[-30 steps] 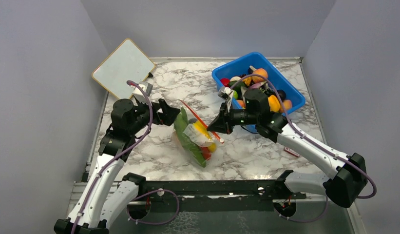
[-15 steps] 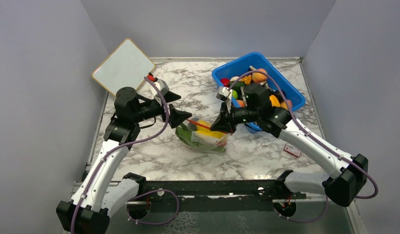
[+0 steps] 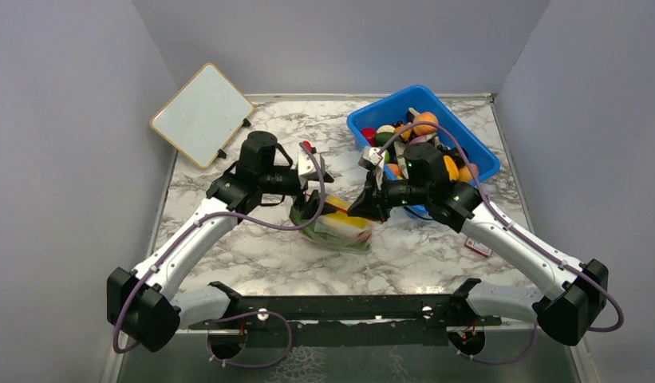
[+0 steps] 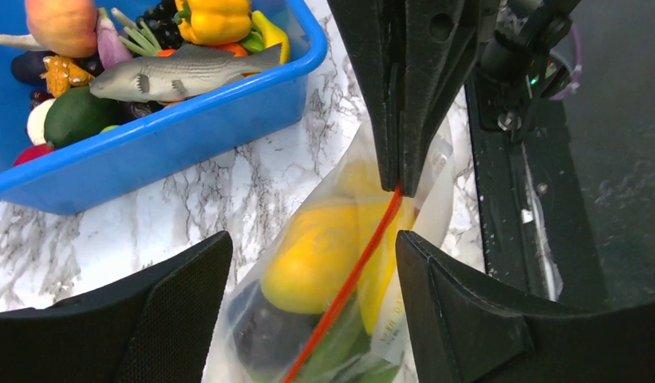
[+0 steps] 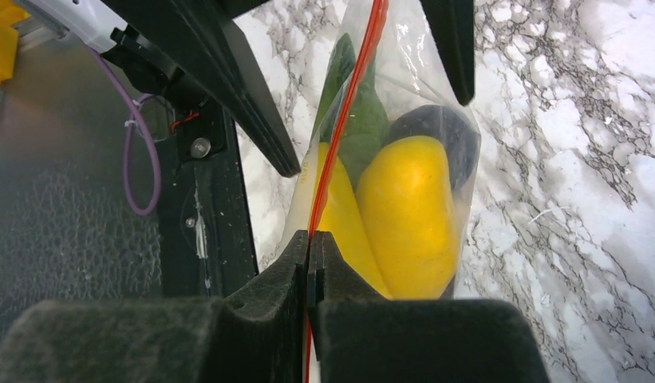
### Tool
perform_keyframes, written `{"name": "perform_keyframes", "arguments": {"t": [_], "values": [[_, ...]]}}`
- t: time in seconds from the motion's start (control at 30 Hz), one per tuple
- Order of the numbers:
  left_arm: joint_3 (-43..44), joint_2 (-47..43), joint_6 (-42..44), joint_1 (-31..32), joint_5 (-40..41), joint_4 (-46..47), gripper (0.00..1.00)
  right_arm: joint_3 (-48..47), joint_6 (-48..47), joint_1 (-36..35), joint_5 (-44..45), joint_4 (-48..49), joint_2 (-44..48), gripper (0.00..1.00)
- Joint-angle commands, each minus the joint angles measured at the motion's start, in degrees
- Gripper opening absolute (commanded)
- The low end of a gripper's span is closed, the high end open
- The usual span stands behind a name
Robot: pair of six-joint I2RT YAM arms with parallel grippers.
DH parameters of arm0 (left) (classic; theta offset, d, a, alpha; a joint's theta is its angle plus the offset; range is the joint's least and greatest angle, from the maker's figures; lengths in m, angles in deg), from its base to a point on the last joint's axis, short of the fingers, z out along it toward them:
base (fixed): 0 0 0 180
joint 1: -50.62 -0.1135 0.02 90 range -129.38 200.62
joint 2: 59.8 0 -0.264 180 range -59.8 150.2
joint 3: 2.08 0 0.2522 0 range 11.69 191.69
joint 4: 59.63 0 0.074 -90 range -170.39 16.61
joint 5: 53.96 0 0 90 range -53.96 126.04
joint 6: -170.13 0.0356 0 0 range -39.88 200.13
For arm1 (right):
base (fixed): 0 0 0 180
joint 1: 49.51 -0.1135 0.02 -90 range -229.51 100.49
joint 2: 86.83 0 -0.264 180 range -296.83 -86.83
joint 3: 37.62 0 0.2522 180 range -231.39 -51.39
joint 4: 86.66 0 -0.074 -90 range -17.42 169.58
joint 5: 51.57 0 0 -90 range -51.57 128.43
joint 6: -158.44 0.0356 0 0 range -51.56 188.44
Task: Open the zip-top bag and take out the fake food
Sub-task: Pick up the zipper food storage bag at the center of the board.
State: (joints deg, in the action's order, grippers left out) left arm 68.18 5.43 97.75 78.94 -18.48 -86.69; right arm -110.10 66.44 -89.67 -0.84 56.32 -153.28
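A: Near edge first, quick.
B: Two arm bases on the near rail, with the marble table (image 3: 252,247) past them. One small red-and-white card (image 3: 478,246) lies flat by the right arm, apart from everything else. It's too small to read.

A: Task thing, where is it?
B: One zip-top bag (image 3: 333,227), mid-table, between the two grippers and nearer than the bin. Its long axis runs left to right across the table, with the right end a bit nearer. One red zip strip (image 4: 352,271) runs along the upper edge, pulled taut toward the right arm. The belly sags below it on the near side.

A: Pincers?
B: The right gripper (image 5: 310,259) is pressed together on the strip at the bag's right end. The left gripper (image 4: 312,239) is spread, one finger on each side of the bag's left end. I can't tell whether it touches the plastic.

A: Contents, counted?
B: The fake food (image 5: 408,207) is all inside the bag. There are two yellow pieces, one green leaf (image 5: 356,128) and one dark rounded piece (image 5: 443,128). There may be more that's hidden.

A: Far side?
B: One blue bin (image 3: 461,124) at far right, just behind the right gripper. It's heaped with toys, too many to count. One grey fish (image 4: 180,72) and one yellow pepper (image 4: 212,16) lie on top. One whiteboard (image 3: 200,112) sits at an angle at far left, well apart from the bag.
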Motion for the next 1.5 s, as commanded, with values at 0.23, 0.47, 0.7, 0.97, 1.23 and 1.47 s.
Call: {"name": "perform_keyframes", "arguments": {"t": [0.23, 0.47, 0.7, 0.97, 1.23, 1.47], "values": [[5.17, 4.38, 13.22, 2.49, 2.23, -11.08, 0.56, 1.75, 0.03, -0.09, 3.21, 3.3, 2.78, 0.01], [5.0, 4.84, 12.59, 2.54, 2.43, -12.47, 0.27, 1.99, 0.94, -0.09, 5.43, 3.53, 3.25, 0.01], [4.93, 3.47, 11.95, 2.53, 5.98, -12.77, 0.0, 6.52, 2.59, -0.08, 13.67, 10.54, 8.52, 0.27], [2.28, -3.69, 6.68, 2.57, 8.96, -12.53, 0.0, 12.22, 8.63, -0.09, 29.77, 13.72, 17.62, 0.69], [-1.57, -11.0, 3.65, 2.58, 8.57, -12.11, 0.0, 12.66, 8.9, 1.24, 25.2, 14.9, 18.52, 0.88], [-1.62, -14.11, 2.06, 2.54, 8.22, -12.61, 0.0, 16.78, 14.92, 12.76, 7.51, 20.72, 19.39, 0.94]]}}
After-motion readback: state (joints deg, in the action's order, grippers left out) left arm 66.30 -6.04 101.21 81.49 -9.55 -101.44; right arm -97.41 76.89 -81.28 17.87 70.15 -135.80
